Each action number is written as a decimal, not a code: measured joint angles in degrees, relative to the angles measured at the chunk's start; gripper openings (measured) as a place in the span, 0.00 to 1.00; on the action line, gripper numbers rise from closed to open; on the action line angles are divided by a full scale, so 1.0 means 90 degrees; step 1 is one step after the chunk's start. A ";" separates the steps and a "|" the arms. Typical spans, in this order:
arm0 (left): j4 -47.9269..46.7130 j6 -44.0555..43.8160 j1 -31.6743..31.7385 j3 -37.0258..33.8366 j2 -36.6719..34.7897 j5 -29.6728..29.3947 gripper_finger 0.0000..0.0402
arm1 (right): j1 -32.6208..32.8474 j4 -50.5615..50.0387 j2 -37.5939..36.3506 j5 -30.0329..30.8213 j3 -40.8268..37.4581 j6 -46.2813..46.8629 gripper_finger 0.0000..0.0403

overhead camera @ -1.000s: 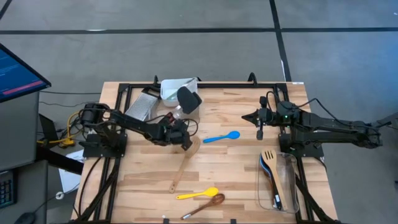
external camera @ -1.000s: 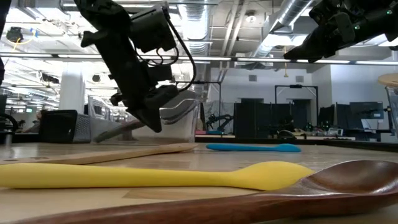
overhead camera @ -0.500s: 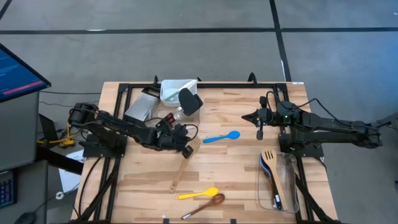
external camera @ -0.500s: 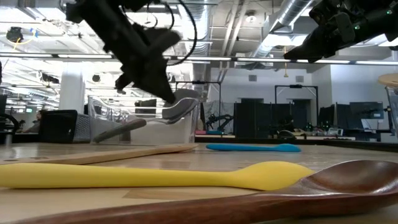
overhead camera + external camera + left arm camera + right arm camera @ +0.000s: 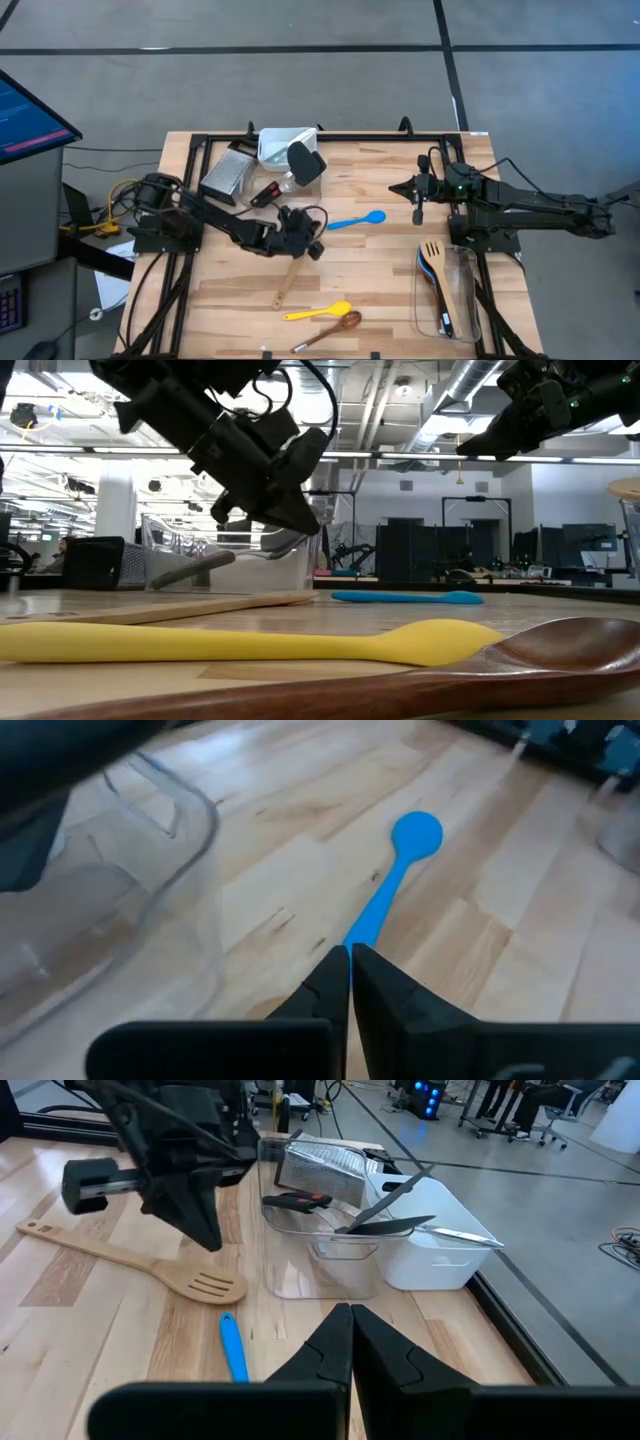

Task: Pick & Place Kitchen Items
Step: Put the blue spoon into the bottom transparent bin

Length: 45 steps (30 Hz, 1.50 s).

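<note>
Blue spoon (image 5: 390, 895) ahead of shut left gripper (image 5: 349, 958), apparently empty, wrist view only

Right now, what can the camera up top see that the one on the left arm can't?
Only the high view shows the yellow spoon, the brown wooden spoon, the slotted wooden turner, the tub on the right and the right gripper. Only the left wrist view shows the left gripper close up, jaws shut, empty. Both show the blue spoon.
</note>
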 joint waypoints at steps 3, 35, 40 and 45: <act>0.0064 0.0004 -0.0092 0.0080 0.0192 -0.0206 0.00 | -0.0002 0.0000 0.0000 0.0000 0.0000 -0.0002 0.00; 0.0142 0.0523 0.0393 0.0760 0.1073 0.0287 0.00 | 0.0007 -0.0911 0.0000 -0.0002 0.0000 0.1071 0.00; 0.0179 0.0508 0.0395 0.0761 0.1313 0.0270 0.00 | 0.0008 -0.0923 0.0000 -0.0002 0.0000 0.1071 0.00; 0.0252 0.0434 0.0416 0.0767 0.1594 0.0301 0.00 | 0.0011 -0.0911 0.0000 -0.0002 0.0000 0.1073 0.00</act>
